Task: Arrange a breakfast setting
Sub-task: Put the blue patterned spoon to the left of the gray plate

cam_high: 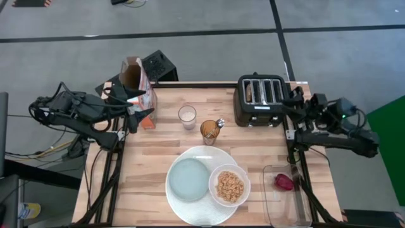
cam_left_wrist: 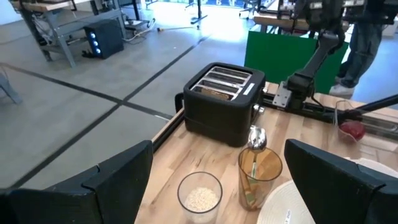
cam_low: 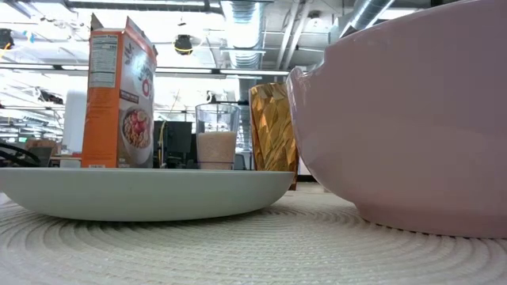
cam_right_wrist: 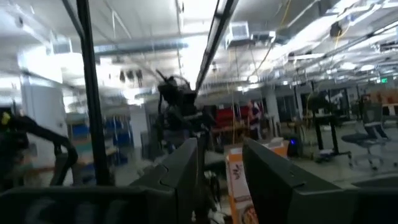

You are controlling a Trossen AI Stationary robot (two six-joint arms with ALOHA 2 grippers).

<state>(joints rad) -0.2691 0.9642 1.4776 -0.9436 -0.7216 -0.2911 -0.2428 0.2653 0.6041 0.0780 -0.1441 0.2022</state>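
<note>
A large round white placemat (cam_high: 202,155) lies at the table's near middle. On it sit a smaller pale grey-blue plate (cam_high: 190,179) and a white bowl (cam_high: 215,179) of tan cereal (cam_high: 230,186). A brown toast slice (cam_left_wrist: 214,93) stands in a slot of the black toaster (cam_high: 261,100). A metal spoon (cam_left_wrist: 257,138) stands in an amber glass (cam_high: 211,132). A dark red fruit (cam_high: 284,182) lies in a clear container. My left gripper (cam_left_wrist: 217,186) hangs open beside the cereal box (cam_high: 138,85). My right gripper (cam_right_wrist: 221,180), raised at the toaster's right side (cam_high: 296,101), shows a gap with nothing in it.
A glass of pale oats stands at mid-table, left of the amber glass. The clear container (cam_high: 286,196) sits at the near right corner. Bare wood lies at the table's left, between the cereal box and the plate. A person stands beyond the table's right end (cam_left_wrist: 367,43).
</note>
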